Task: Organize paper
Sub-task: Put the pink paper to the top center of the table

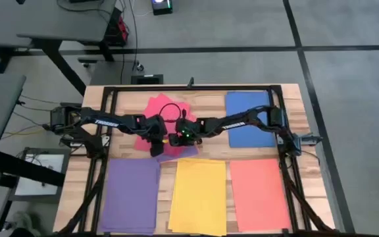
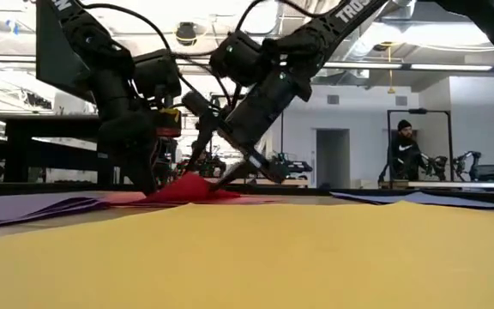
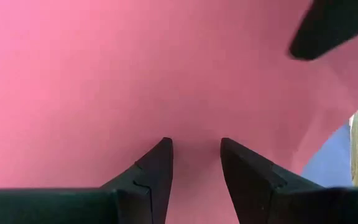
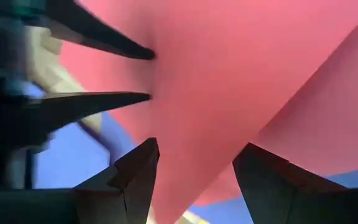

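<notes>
Two grippers over red paper (image 1: 155,108) | left gripper (image 3: 195,149) fingers apart, pressing sheet flat | right gripper (image 4: 194,155) apart, straddling raised fold, likely to lift it

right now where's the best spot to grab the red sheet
Probably at the raised fold of the red sheet, near its middle, coming from above. The low view shows it humped off the table there, while its edges lie flat. The left gripper and right gripper, both open, are already at it.
</notes>
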Action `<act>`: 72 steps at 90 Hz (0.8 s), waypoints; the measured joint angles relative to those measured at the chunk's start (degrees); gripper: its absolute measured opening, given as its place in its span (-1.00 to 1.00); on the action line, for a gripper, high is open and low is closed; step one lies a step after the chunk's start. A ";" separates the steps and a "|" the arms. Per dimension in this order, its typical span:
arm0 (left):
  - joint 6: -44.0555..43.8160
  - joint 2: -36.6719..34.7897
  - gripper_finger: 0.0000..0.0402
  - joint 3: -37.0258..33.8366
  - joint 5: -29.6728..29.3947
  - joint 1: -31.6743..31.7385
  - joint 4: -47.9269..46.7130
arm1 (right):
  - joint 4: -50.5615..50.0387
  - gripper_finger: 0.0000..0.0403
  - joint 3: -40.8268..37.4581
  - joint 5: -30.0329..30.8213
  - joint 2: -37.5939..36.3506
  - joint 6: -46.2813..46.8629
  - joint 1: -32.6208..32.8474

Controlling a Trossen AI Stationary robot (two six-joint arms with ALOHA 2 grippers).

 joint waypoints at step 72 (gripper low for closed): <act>1.36 -9.23 -0.40 9.59 -2.84 0.04 -17.61 | 3.92 -1.00 0.00 -1.09 -0.02 -12.89 -3.30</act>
